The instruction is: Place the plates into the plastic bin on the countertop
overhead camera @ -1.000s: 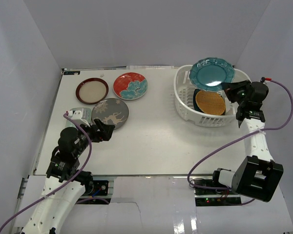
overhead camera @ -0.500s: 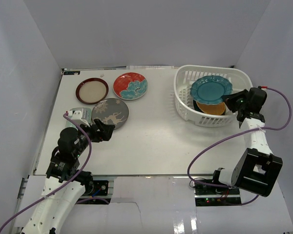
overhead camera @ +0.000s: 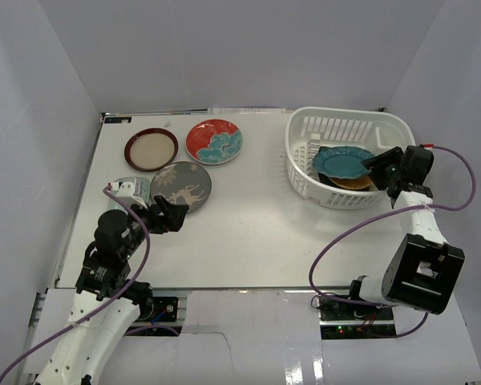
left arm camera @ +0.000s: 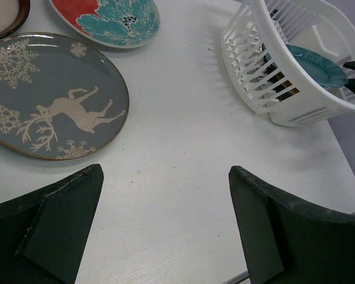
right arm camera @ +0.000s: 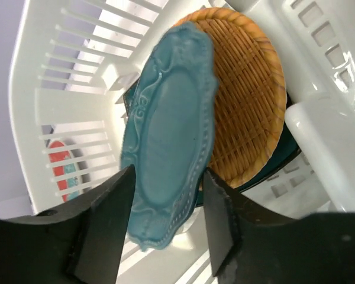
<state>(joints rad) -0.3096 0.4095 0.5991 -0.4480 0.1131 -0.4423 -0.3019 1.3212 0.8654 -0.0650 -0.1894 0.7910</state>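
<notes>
The teal scalloped plate [overhead camera: 343,162] [right arm camera: 168,136] leans tilted inside the plastic bin [overhead camera: 301,172] [right arm camera: 65,112], on the orange woven plate [overhead camera: 354,182] [right arm camera: 245,100]. A dark teal plate [right arm camera: 284,157] lies under that. My right gripper [overhead camera: 377,160] [right arm camera: 168,171] is at the bin's right rim, jaws open on either side of the scalloped plate's near edge. On the countertop [overhead camera: 248,233] lie the grey deer plate [overhead camera: 180,186] [left arm camera: 50,94], the red-teal floral plate [overhead camera: 214,141] [left arm camera: 106,21] and the dark-rimmed cream plate [overhead camera: 151,149]. My left gripper [overhead camera: 172,215] [left arm camera: 165,171] hovers open by the near edge of the deer plate, holding nothing.
Pale grey walls close in the countertop at the back and on both sides. The bin stands at the back right corner. A purple cable [overhead camera: 345,241] loops from the right arm over the near right of the table.
My right gripper lowered the teal scalloped plate from above the bin down onto the orange plate, then its jaws parted. The left arm has not moved.
</notes>
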